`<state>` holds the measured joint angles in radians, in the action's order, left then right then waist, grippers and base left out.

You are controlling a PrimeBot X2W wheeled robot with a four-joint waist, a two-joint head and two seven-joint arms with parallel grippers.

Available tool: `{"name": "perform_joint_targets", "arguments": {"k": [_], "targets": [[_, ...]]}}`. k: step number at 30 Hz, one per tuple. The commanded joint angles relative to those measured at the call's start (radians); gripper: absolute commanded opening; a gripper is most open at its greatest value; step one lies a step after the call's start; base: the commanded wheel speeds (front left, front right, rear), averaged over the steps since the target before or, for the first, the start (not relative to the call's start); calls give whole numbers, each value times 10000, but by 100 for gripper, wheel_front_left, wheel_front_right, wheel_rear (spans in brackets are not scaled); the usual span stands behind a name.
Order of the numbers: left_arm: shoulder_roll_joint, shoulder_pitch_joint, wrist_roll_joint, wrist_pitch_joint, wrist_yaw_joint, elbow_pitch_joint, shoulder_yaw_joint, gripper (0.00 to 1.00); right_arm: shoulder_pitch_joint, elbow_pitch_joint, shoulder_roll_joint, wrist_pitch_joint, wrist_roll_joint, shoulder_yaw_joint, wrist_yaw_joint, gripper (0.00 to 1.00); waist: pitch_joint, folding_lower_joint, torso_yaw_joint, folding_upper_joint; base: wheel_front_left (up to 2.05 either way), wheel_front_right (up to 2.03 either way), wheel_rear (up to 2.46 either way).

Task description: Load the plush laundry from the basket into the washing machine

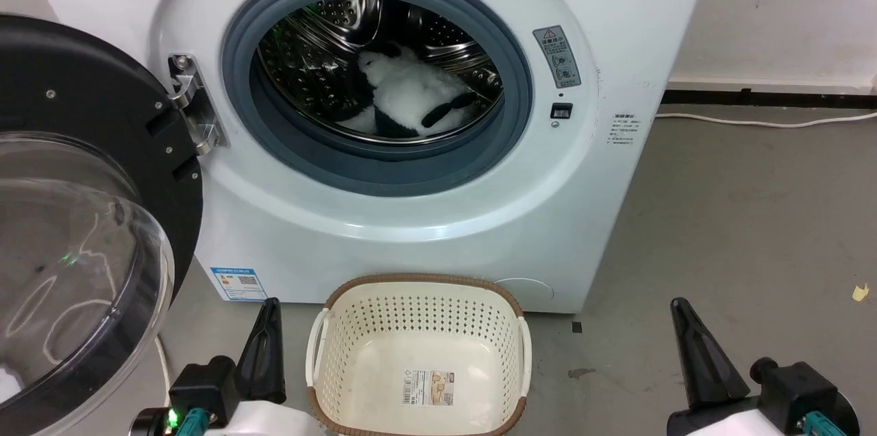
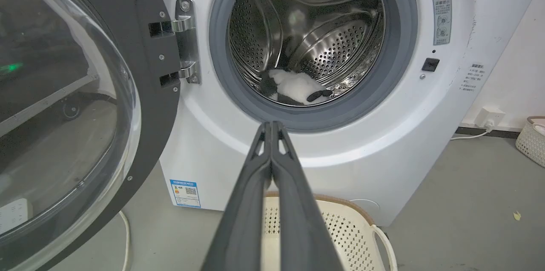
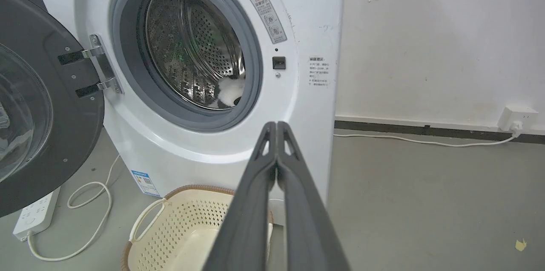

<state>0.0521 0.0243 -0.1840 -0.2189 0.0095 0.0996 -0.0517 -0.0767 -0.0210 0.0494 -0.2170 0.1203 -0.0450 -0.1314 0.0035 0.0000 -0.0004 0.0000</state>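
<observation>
Deep inside the steel drum (image 1: pixel 315 59) of the washing machine (image 1: pixel 603 168) lies the plush laundry (image 1: pixel 411 97), a white and black panda-like toy resting on the drum's lower curve, well behind the grey door ring. On the floor just before the washer, the basket (image 1: pixel 418 283) carries nothing but its label sticker.

Judging by that, the loading step looks done. What is left, if anything, would be swinging the open bubble door (image 1: pixel 82 114) shut, which calls for a push on its black rim from the left side.

The left hand (image 2: pixel 271 128) and the right hand (image 3: pixel 276 128) hang low on either side of the basket, each with its two fingers pressed together and gripping nothing.

By count: one toy, one washer, two hands, one basket in front, and part of a second pale basket (image 2: pixel 530 139) by the wall.
</observation>
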Motion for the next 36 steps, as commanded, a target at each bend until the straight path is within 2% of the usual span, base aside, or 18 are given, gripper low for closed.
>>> {"name": "perform_joint_targets", "arguments": {"k": [1,36], "targets": [[-2,-43,102,102,-16,-68,39,0,98,36,2,71,-118,23,1,0,-1,0,0,0,0,0,0],[-7,-112,698,818,-43,-386,203,0,328,95,4,790,-490,169,3,0,-13,0,1,0,0,0,0]]}}
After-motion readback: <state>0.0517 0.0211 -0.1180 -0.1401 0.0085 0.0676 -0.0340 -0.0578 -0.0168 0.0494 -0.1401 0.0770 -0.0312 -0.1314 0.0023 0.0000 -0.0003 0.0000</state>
